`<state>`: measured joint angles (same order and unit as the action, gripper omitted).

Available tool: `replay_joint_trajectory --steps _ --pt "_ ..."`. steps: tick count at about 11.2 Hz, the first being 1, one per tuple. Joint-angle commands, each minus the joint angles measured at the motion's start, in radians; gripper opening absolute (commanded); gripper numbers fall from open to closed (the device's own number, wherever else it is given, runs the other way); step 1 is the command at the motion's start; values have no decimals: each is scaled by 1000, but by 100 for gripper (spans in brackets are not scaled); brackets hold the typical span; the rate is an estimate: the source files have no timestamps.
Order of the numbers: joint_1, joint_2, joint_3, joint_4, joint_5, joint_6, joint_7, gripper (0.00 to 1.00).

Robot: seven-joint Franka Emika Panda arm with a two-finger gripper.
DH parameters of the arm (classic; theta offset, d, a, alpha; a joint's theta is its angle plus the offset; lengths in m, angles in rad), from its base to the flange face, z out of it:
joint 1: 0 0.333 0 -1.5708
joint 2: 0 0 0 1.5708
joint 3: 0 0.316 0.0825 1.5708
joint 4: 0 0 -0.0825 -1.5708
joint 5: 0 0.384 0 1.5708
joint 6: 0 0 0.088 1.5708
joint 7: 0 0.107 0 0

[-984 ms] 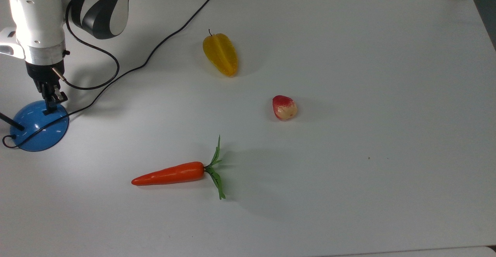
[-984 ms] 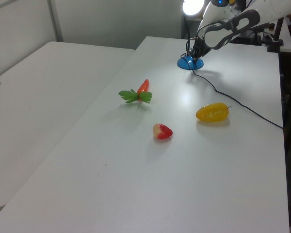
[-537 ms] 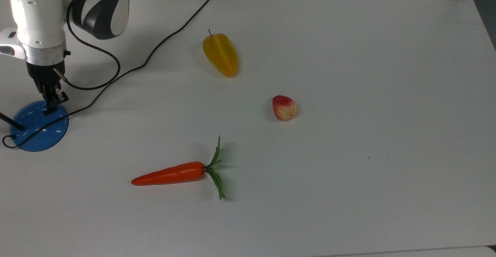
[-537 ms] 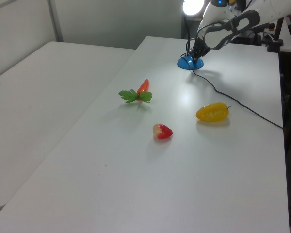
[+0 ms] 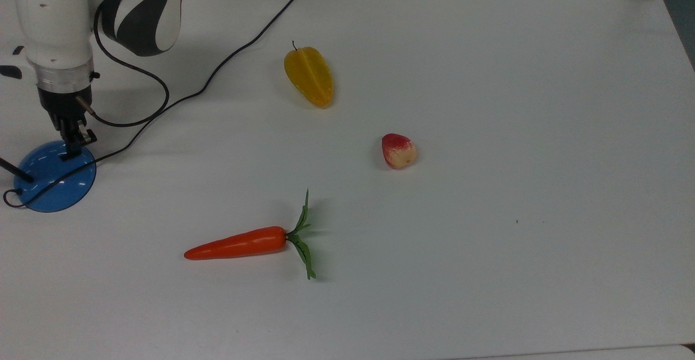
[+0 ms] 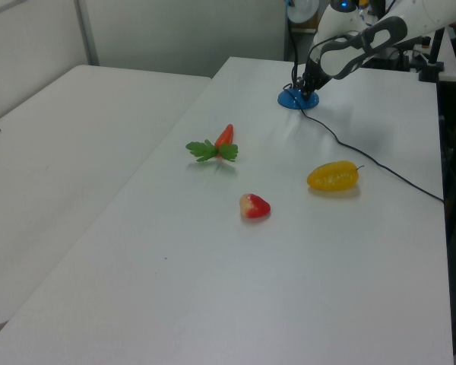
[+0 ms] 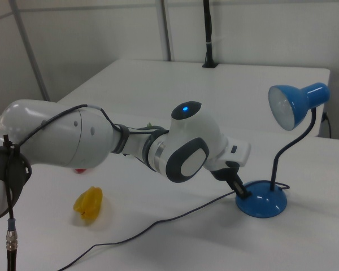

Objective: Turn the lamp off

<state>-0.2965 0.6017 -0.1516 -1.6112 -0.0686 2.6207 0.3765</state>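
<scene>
1. The lamp (image 5: pixel 54 178) stands at the top view's left edge of the surface (image 5: pixel 488 240), its shade dark.
2. The tool (image 5: pixel 70 148) presses its base, fingers clenched together.

Gripper (image 6: pixel 307 94) on the blue lamp (image 6: pixel 297 99) base, far end of the white table (image 6: pixel 304 251).

I'm looking at a lab bench setup: bare white tables (image 6: pixel 99 152), plain partition walls (image 7: pixel 90 34); plastic play food (image 5: pixel 241 244) laid out
</scene>
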Motion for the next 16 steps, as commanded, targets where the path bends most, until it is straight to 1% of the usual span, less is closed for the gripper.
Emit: replay_joint_trajectory --steps 1,3,4,5,7,8,10,11,12,13,14,15,16 --pt "13 0 -8 8 -22 -79 9 0" --pt "23 -61 3 11 -14 -174 -31 0" --pt "52 -110 4 11 -4 -265 -66 0" --pt "78 -156 17 11 1 -366 -112 0" --pt "105 -250 76 11 33 -567 -198 0" --pt "108 -296 113 11 73 -672 -249 0" --pt "123 -379 202 10 84 -867 -310 0" --pt "149 -410 233 4 84 -934 -317 0" --pt "183 -436 236 1 84 -983 -323 0" --pt "206 -451 236 -1 84 -1007 -347 14" --pt "209 -464 236 -1 84 -1010 -372 58" --pt "200 -486 236 2 84 -1012 -392 100" --pt "195 -511 233 5 84 -1034 -425 100"
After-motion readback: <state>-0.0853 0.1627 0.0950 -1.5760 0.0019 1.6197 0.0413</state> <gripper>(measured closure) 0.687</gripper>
